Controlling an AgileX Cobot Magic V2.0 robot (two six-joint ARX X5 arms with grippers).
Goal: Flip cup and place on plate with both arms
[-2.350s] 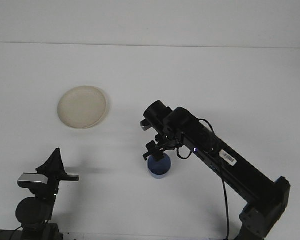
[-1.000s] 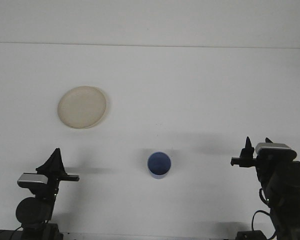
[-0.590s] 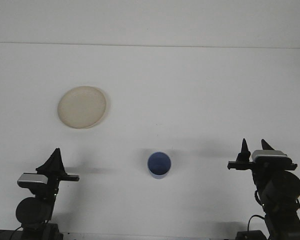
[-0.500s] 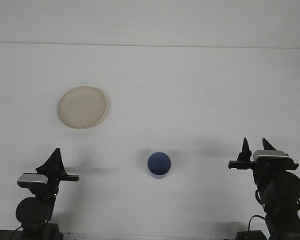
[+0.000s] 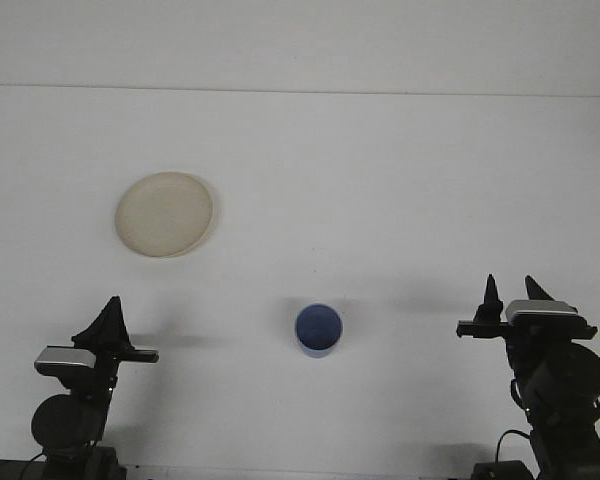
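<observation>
A little while ago the right arm reached out over the table and its claw was down at the blue cup [image 5: 319,329]. Now that arm is pulled all the way back to the bottom right corner, and the cup stands alone. In the last moment nothing has moved.

The right gripper [image 5: 510,292] points up, and its two black fingers are apart with a gap between them. It holds nothing. The left gripper [image 5: 109,320] sits in the bottom left corner, in the same spot as before. Its fingers look like one dark point from here, so I cannot tell if they are apart or together.

The cup is on the white table [image 5: 380,170], near the bottom middle, between the two arms and well apart from both. It stands upright with its open mouth facing up. It is round and blue, darker inside, and looks empty.

The plate [image 5: 165,214] is up and to the left of the cup, well apart from it. It is round, flat and cream-colored, and nothing lies on it. The cup is not yet on the plate.
</observation>
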